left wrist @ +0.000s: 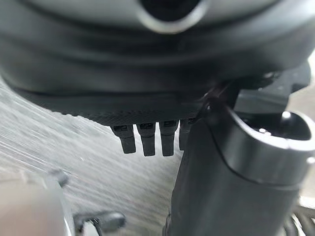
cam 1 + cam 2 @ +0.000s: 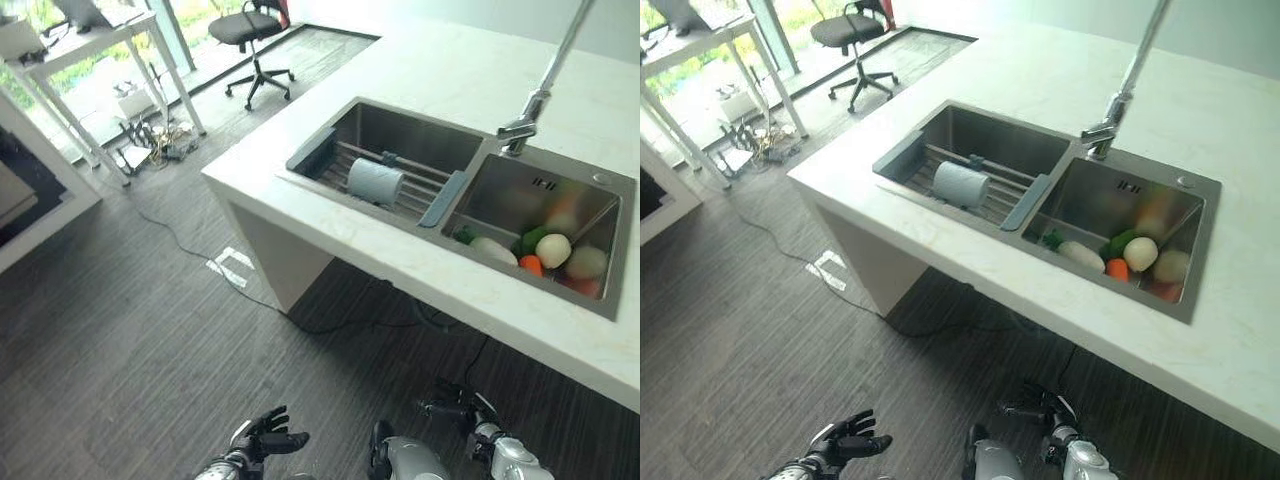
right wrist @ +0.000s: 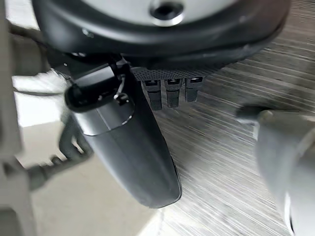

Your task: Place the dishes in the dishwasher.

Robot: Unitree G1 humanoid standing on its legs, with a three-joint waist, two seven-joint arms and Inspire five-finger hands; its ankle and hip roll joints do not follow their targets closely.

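Steel sink point(image 2: 395, 128) holds cup point(image 2: 375, 181); vegetables point(image 2: 552, 250).

The sink point(image 2: 600, 300) is set into the surface point(image 2: 420, 60), two basins side by side. In the left basin a rack point(image 2: 385, 185) spans the opening, and a cup point(image 2: 375, 181) lies on its side on that rack. The tap point(image 2: 520, 128) stands on the sink's far rim, between the two basins. In the right basin a heap of vegetables point(image 2: 545, 255) sits against the near wall. Far behind the sink, on the floor, stands an office chair point(image 2: 250, 35), and left of that chair a table point(image 2: 85, 45). Both hands, left hand point(image 2: 262, 440) and right hand point(image 2: 462, 408), hang low over the floor, nearer than the sink, well apart from it.
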